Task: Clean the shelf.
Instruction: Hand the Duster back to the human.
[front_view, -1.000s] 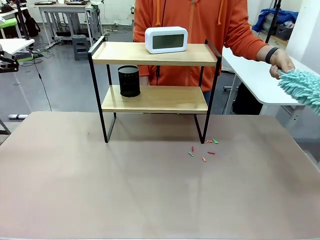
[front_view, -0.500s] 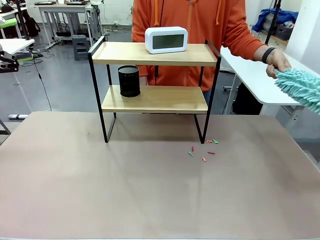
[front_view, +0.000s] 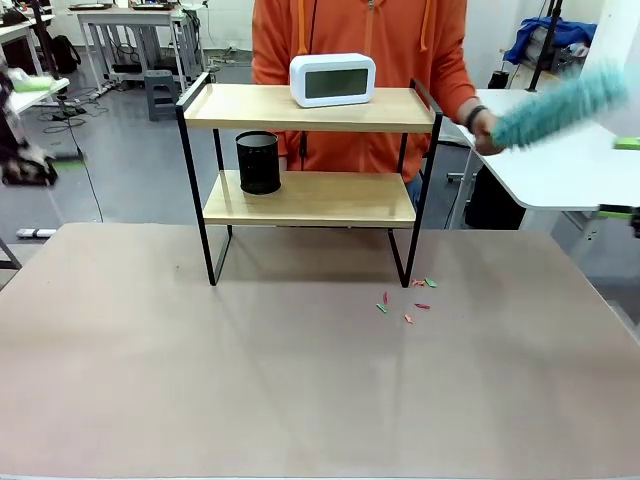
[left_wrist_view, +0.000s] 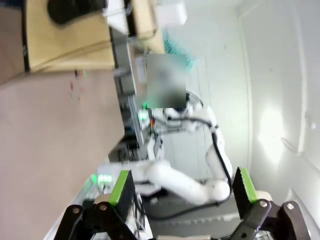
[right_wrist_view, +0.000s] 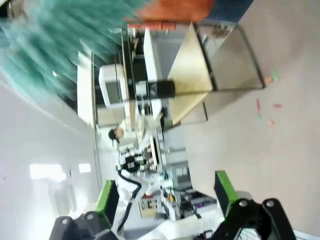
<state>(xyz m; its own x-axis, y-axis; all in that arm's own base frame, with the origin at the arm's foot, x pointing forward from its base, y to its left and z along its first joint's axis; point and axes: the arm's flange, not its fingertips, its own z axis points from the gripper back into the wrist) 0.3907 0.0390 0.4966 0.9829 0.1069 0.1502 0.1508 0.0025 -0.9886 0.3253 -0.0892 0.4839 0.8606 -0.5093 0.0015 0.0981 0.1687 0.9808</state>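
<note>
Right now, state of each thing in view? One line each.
shelf: upright on the table, not yet wiped.
clock: upright on the top board.
black cup: upright on the lower board.
duster: in the person's hand, off the shelf.
scraps: scattered by the shelf's leg.
left gripper: open, empty.
right gripper: open, empty.

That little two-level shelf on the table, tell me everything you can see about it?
The shelf is a small rack of two light wooden boards in a thin black metal frame on four legs. It stands upright at the far side of the brownish table, in front of a person in orange. A white digital clock sits on the top board and a black cylindrical cup on the left of the lower one. Small red and green scraps lie on the table by its front right leg.
</note>
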